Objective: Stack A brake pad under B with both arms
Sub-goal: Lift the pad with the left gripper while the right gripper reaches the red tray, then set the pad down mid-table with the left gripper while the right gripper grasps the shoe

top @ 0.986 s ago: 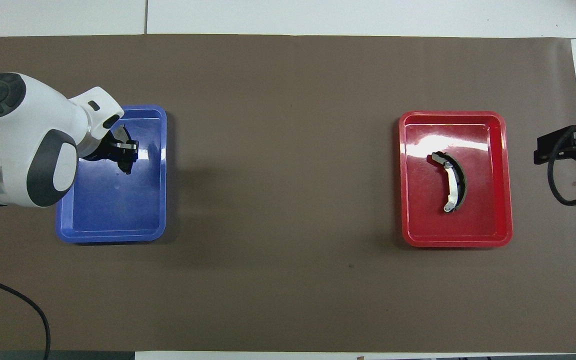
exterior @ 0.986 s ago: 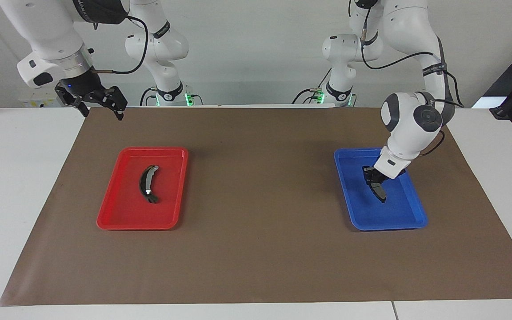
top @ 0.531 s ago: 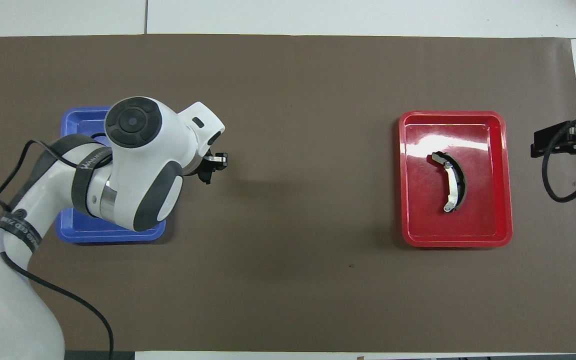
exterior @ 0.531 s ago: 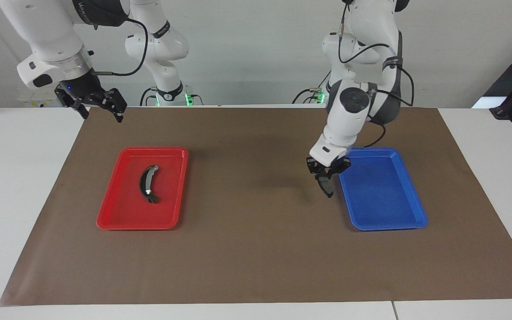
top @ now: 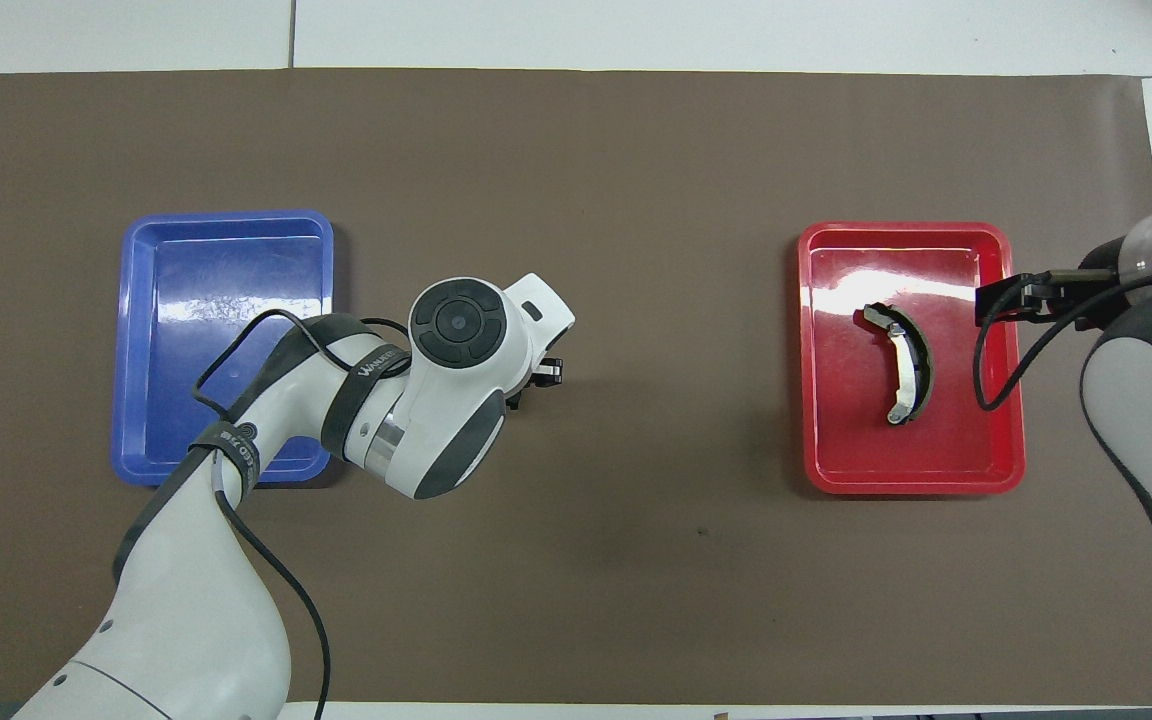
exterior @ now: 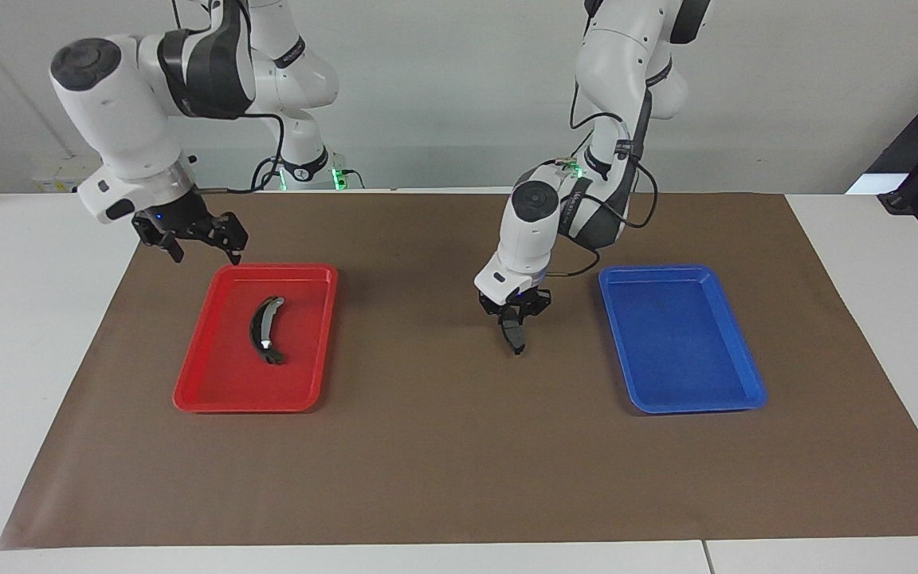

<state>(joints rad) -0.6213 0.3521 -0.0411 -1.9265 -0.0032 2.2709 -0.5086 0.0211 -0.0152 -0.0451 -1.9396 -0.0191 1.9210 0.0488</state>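
Note:
My left gripper is shut on the A brake pad, a short dark-grey pad that hangs from the fingers. It holds the pad low over the brown mat between the two trays. In the overhead view the wrist hides most of this gripper and the pad. B, the long black crescent with silver patches, lies in the red tray and also shows in the overhead view. My right gripper is open and empty, up over the red tray's edge at its right-arm end.
The blue tray lies empty on the mat toward the left arm's end, and shows in the overhead view. The red tray lies toward the right arm's end. A brown mat covers the table.
My left gripper lifted the short pad out of the blue tray and carried it to the mat's middle. My right gripper came down and toward the red tray.

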